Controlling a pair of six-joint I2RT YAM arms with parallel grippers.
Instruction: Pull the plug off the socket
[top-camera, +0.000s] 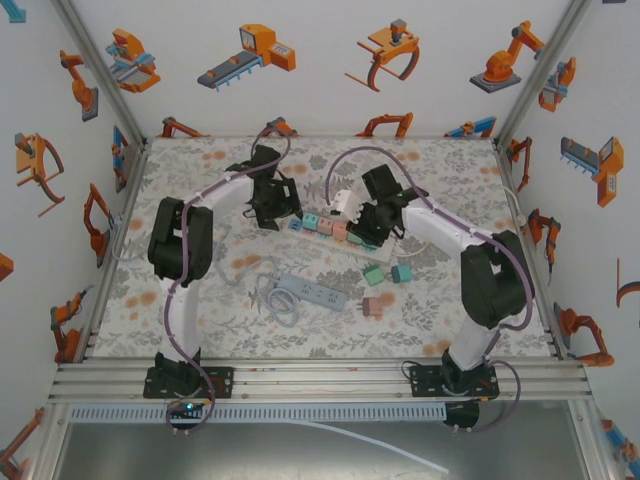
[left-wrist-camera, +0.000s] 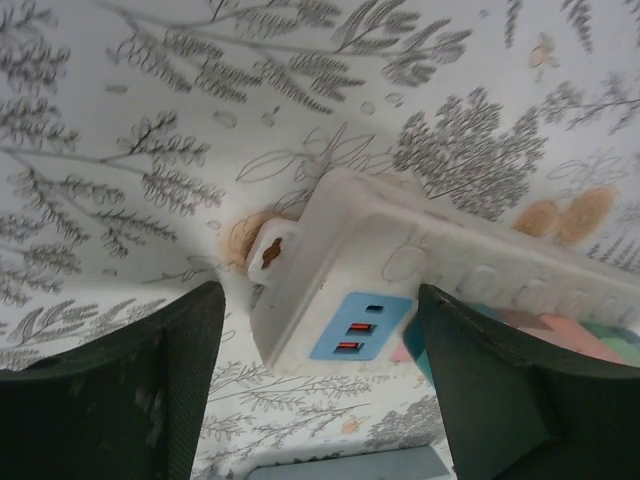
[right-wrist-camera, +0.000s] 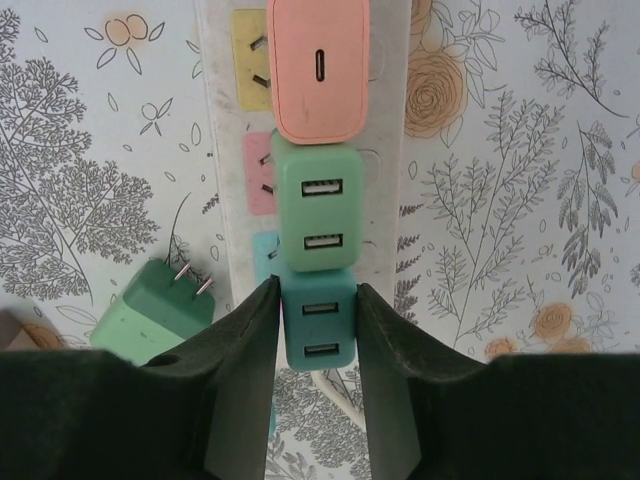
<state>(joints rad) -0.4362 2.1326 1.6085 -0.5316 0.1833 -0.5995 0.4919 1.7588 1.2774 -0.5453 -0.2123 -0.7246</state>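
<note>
On the desk, right gripper pinches the teal plug by its flat sides (light, stiff, likely slick); left gripper open astride the strip.

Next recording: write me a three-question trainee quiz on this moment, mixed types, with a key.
1. True or false: the right pincer brackets the teal two-port charger plug.
2. Which plug sits directly beside it on the white plastic power strip? A. green two-port charger plug B. yellow plug C. black plug
3. Fill in: the left pincer has its jaws ____ around the strip's end.
Key: 1 true; 2 A; 3 open.
</note>
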